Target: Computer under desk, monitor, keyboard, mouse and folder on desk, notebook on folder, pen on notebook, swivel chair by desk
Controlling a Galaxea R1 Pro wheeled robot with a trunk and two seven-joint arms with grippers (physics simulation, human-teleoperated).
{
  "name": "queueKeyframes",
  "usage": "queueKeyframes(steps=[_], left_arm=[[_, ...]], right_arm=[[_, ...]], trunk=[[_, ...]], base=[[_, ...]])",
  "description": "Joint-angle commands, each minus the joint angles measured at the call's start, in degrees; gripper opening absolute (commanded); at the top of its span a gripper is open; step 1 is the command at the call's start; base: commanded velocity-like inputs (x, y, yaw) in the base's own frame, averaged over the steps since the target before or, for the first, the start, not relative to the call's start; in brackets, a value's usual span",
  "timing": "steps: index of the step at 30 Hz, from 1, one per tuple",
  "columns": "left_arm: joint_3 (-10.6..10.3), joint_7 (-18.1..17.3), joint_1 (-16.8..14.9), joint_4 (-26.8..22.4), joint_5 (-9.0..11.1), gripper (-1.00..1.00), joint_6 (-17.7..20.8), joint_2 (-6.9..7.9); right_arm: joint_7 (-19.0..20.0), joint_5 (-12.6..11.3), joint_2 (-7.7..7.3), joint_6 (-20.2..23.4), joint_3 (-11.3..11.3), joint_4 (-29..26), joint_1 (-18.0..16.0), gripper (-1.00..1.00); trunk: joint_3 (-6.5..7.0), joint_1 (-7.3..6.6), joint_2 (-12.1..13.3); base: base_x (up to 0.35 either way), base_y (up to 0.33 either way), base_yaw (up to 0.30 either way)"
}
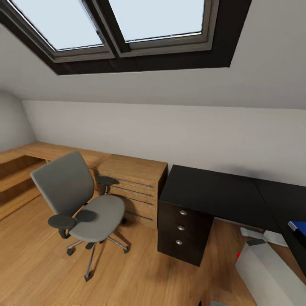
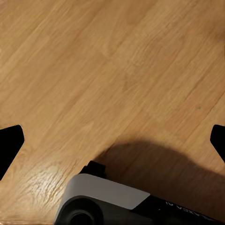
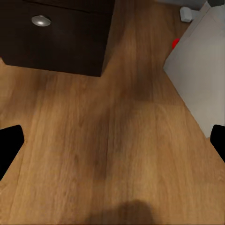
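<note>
A: Left to right?
B: Swivel chair point(image 1: 80, 199) on the wood floor point(image 1: 42, 263), seat facing the desk point(image 1: 212, 191); computer point(image 1: 267, 272) lies by the desk's open side, long axis running toward the camera; folder point(image 1: 298, 225) at the desktop's edge.
A: Pincers?
B: Left gripper point(image 2: 112, 140) and right gripper point(image 3: 112, 140) spread wide, empty, above floor.

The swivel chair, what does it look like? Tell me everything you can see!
The swivel chair has a grey padded seat and tall grey backrest, two black armrests, and a shiny metal star-shaped base with small dark castors. It stands upright on the light wood floor, just in front of the light-wood drawer chest, apart from the desk. Its seat is bare.
</note>
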Motion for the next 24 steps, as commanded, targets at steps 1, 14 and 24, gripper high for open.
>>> queueKeyframes(steps=[1, 14, 24], left_arm=[[-0.5, 0.4, 0.0, -0.1, 0.4, 1.0, 0.2, 0.05], [-0.6, 0.3, 0.0, -0.2, 0.2, 1.0, 2.8, -0.2], [-0.7, 0.3, 0.0, -0.1, 0.1, 1.0, 3.3, -0.78]], right_arm=[[-0.1, -0.3, -0.05, -1.3, 0.6, 0.1, 0.3, 1.0], [-0.2, 4.3, 0.52, -20.2, 1.2, 0.2, 5.5, 1.0], [-0.3, 5.3, 0.29, -22.9, 1.1, 0.2, 6.1, 1.0]], trunk=[[0.11, -0.22, 0.4], [2.44, -3.07, 5.6], [4.24, -5.27, 9.6]], base=[[0.0, 0.0, 0.28], [0.0, 0.0, 0.28], [0.0, 0.0, 0.281]])
